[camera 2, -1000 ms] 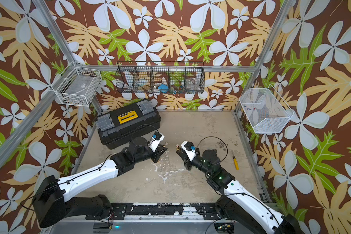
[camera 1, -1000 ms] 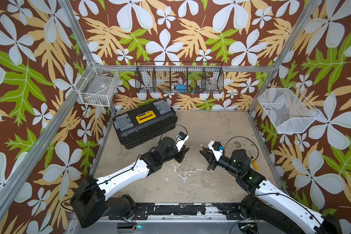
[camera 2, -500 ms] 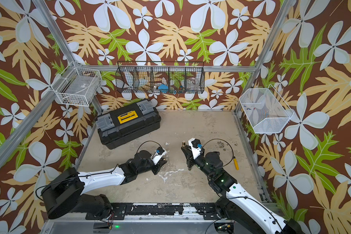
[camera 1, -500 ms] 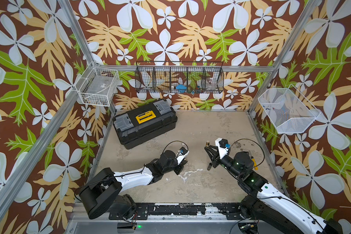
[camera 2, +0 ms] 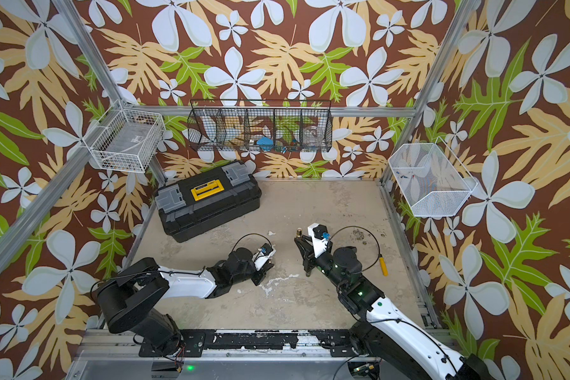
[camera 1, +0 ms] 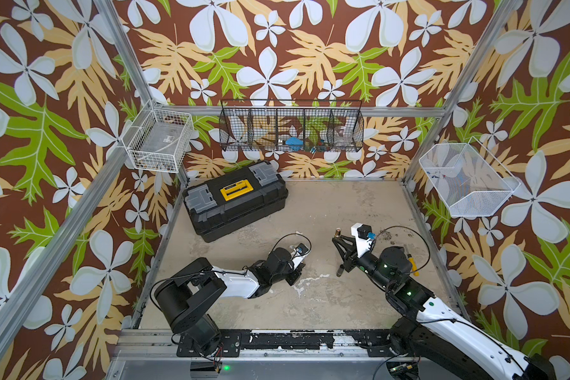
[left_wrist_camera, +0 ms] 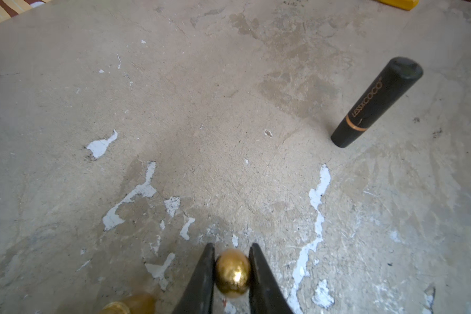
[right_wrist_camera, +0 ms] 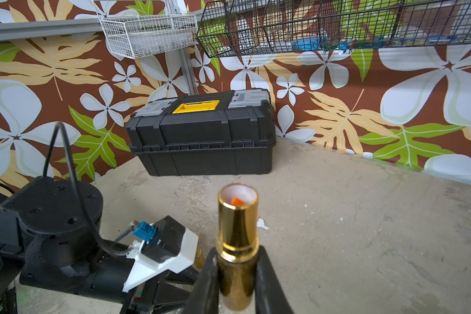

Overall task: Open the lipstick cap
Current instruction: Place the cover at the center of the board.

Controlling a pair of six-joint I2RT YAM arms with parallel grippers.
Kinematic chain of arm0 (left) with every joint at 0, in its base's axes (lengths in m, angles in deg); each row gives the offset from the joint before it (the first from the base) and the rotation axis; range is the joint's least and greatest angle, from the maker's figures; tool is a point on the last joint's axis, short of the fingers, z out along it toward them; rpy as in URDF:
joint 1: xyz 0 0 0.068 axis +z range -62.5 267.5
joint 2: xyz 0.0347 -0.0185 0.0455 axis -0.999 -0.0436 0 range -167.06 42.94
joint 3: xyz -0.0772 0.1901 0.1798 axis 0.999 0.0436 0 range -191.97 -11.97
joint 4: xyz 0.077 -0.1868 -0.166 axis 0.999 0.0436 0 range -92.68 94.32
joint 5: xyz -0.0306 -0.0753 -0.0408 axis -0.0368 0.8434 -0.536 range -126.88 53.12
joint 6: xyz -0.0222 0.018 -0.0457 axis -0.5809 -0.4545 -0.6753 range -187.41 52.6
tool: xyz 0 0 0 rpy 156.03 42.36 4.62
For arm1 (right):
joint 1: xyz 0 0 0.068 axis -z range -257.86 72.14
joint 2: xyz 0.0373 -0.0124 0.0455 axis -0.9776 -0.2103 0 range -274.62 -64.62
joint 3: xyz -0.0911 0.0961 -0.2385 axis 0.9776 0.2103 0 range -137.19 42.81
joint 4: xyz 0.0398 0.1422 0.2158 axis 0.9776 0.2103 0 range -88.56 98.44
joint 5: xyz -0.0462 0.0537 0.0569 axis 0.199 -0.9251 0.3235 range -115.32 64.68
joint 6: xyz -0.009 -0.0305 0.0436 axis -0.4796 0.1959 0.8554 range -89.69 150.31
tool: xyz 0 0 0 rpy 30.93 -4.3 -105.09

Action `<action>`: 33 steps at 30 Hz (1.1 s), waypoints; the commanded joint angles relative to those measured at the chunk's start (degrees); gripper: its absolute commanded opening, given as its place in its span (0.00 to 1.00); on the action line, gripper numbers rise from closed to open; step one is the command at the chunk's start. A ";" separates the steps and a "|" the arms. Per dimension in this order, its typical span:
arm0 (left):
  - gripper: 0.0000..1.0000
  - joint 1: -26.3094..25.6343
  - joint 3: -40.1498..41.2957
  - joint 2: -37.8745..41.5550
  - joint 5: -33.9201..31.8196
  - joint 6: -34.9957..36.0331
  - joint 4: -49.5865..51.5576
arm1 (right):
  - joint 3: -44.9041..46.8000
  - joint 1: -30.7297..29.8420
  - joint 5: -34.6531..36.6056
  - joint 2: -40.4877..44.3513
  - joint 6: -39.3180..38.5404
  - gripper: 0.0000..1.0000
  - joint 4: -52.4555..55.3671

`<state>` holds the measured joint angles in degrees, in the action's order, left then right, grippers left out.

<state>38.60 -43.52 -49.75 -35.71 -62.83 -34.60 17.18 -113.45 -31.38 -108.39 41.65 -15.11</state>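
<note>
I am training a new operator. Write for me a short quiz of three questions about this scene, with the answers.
1. True or false: the left gripper is open and empty.
2. What stands on the table, held by no gripper? A) black tube B) red cup C) blue bottle
3. Fill in: the right gripper holds an uncapped gold lipstick; the stick inside is ___.
Key: 1 false, it is shut on a gold piece; 2 A; 3 orange.
</note>
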 commanded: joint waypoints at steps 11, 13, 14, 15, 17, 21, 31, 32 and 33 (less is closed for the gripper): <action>0.21 -0.93 0.42 -4.61 -4.54 0.04 -5.86 | -0.31 0.00 -1.14 -0.79 0.02 0.16 -2.51; 0.21 -0.93 0.57 -5.17 -5.02 -0.16 -6.15 | -0.51 0.00 -1.17 -1.19 0.01 0.16 -2.81; 0.22 -0.93 0.69 -5.37 -5.20 -0.40 -6.29 | -0.53 0.00 -1.30 -1.42 0.01 0.15 -2.93; 0.22 -0.92 0.81 -5.55 -5.24 -0.58 -6.48 | -0.62 0.01 -1.45 -1.56 0.01 0.16 -3.12; 0.22 -0.93 1.01 -5.83 -5.84 -1.11 -6.69 | -0.52 0.01 -1.59 -1.99 0.35 0.16 -3.16; 0.24 -0.92 1.31 -6.37 -6.97 -1.41 -6.95 | -0.15 0.00 -1.61 -1.92 0.64 0.16 -3.28; 0.43 -0.91 0.55 -5.35 -4.27 -1.15 -4.97 | -0.37 0.01 -1.39 -2.18 0.36 0.16 -3.10; 0.44 -0.93 0.44 -5.08 -3.93 -1.22 -4.45 | -0.39 0.00 -1.40 -2.23 0.36 0.16 -3.05; 0.45 -0.91 0.31 -4.74 -3.83 -1.48 -4.09 | -0.32 0.00 -1.37 -2.23 0.36 0.16 -3.09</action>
<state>37.68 -42.69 -55.24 -40.87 -64.09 -40.15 17.18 -113.45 -32.80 -110.56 42.02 -16.49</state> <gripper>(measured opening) 0.445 0.200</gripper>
